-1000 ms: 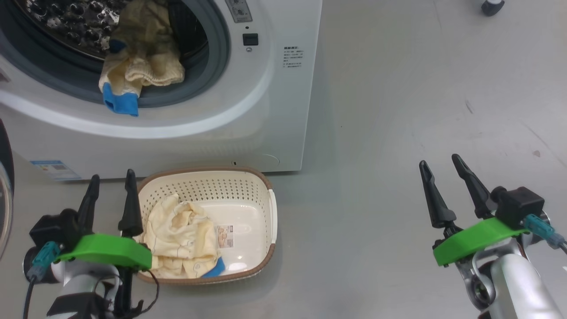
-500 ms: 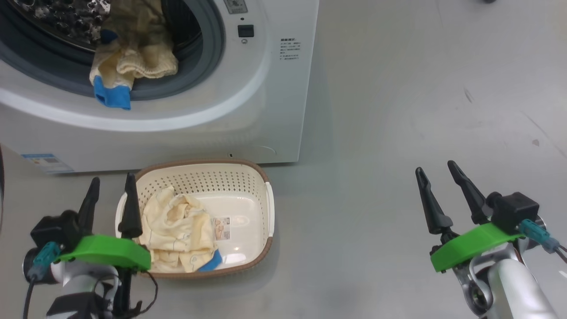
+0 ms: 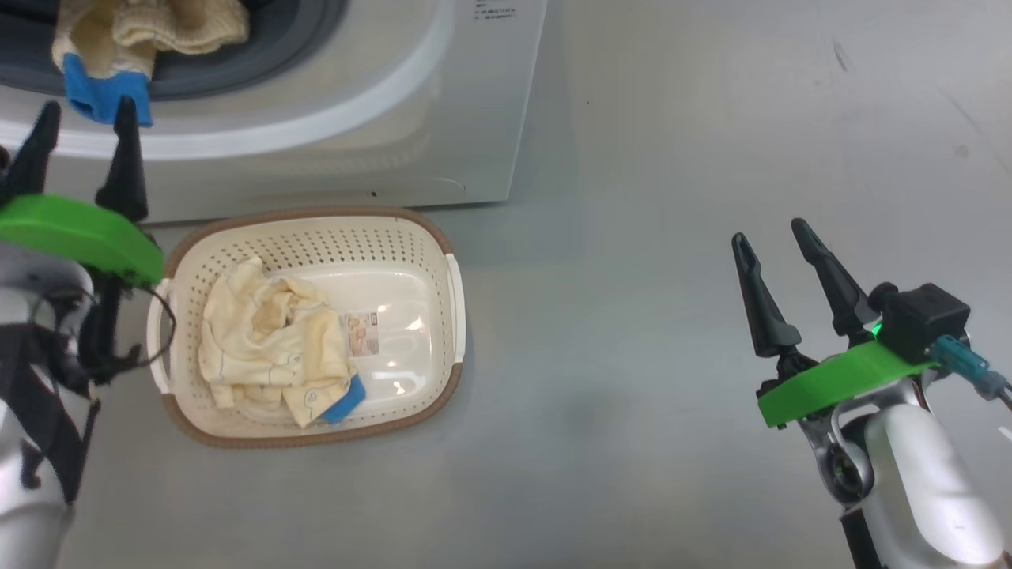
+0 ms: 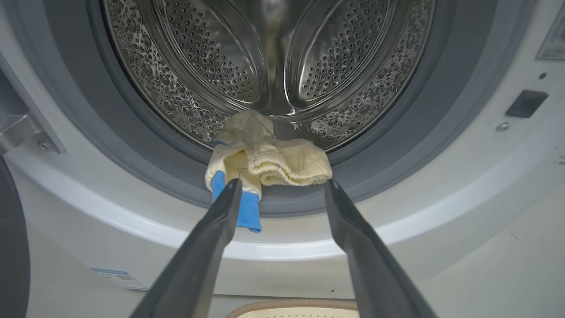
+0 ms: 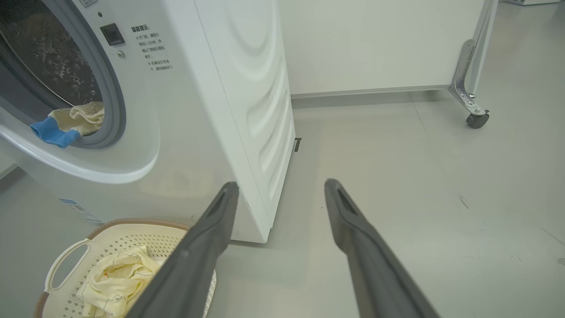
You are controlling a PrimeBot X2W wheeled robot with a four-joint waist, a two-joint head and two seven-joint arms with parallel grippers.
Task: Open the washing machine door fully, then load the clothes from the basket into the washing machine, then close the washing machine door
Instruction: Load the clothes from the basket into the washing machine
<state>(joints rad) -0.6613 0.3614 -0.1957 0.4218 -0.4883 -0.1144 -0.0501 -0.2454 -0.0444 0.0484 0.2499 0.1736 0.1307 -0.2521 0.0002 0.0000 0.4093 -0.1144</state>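
Note:
The washing machine (image 3: 411, 103) stands open at the head view's top left. Its door (image 4: 11, 256) shows as a dark rim at the left wrist view's left edge. One pale yellow garment (image 4: 269, 157) with a blue piece (image 4: 247, 210) hangs over the grey seal. More of the clothes (image 3: 269, 348) lie in the left half of the basket (image 3: 316, 217) on the floor before the machine. My left gripper (image 3: 85, 118) is open and empty, raised in front of the hanging garment and just short of it. My right gripper (image 3: 768, 235) hangs open and empty over bare floor, far right.
Grey floor spreads to the right of the machine. A white panel on a caster wheel (image 5: 477, 120) stands behind, to the right. A label sticker (image 3: 362, 332) lies on the basket's bare right half.
The head camera has tilted down, shifting the whole picture up. My left gripper has moved from beside the basket toward the washer's opening. The right gripper has sunk a little.

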